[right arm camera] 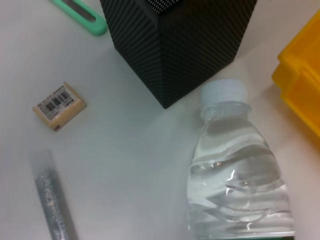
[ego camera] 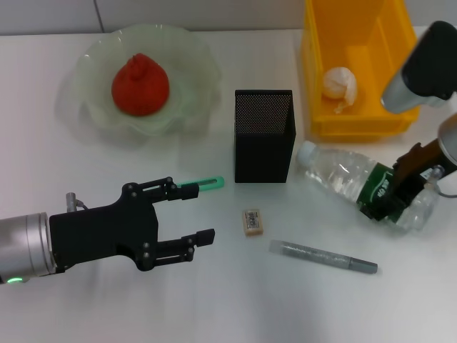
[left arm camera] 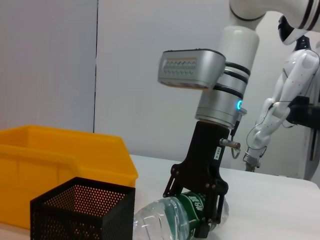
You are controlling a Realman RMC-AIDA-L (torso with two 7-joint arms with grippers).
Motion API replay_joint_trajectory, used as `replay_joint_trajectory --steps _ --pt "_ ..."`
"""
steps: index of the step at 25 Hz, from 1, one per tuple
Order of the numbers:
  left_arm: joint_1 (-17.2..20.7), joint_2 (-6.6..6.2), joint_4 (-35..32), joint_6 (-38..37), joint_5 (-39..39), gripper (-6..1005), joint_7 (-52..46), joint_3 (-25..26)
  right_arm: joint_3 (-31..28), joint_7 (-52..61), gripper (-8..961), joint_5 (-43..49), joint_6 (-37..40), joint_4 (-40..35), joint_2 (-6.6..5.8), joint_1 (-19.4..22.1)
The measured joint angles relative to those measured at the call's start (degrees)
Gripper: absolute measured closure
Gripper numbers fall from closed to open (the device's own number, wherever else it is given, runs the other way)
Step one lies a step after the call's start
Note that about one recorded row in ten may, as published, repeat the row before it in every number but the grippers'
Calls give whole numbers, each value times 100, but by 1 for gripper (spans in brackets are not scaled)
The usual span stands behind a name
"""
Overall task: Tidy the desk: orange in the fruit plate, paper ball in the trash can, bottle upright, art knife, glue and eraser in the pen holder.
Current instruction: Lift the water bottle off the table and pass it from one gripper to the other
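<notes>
Beside the black mesh pen holder [ego camera: 264,134], toward the yellow bin [ego camera: 359,114], the clear plastic bottle [ego camera: 341,174] is lying flat on the white desk [ego camera: 214,300]. It is clamped at its green label by the right claw [ego camera: 391,201], likely so it can be stood up. On the holder's other side, the left claw [ego camera: 191,214] is held spread wide near the green art knife [ego camera: 206,184]. The small flat eraser [ego camera: 252,221] and the grey glue stick [ego camera: 323,256] are left lying in front of the holder.
</notes>
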State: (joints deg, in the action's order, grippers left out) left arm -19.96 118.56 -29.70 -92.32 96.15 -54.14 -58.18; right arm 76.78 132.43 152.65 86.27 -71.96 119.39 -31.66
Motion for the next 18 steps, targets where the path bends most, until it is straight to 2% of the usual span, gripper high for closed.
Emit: replay_joint_trajectory --steps 2,3,4,11,13,16,18 --pt "1 0 0 -11 0 278 0 0 24 -20 188 -117 -12 -243 5 235" --pt "1 0 0 -12 0 278 0 0 37 -57 188 -327 -34 -488 5 487" --pt "1 0 0 -13 0 278 0 0 37 -57 188 -327 -34 -488 5 487" --pt "-13 8 0 -14 0 277 0 0 -5 -215 188 -847 -84 -1187 4 1200" --pt "-7 9 0 -14 0 277 0 0 -50 -390 187 -1263 -135 -1493 6 1543" --pt "0 9 0 -22 -2 277 0 0 -144 -546 187 -1597 -147 -1706 8 1788" --pt "1 10 0 -50 -42 277 0 -2 -274 -892 187 -2179 -186 -2000 24 2176"
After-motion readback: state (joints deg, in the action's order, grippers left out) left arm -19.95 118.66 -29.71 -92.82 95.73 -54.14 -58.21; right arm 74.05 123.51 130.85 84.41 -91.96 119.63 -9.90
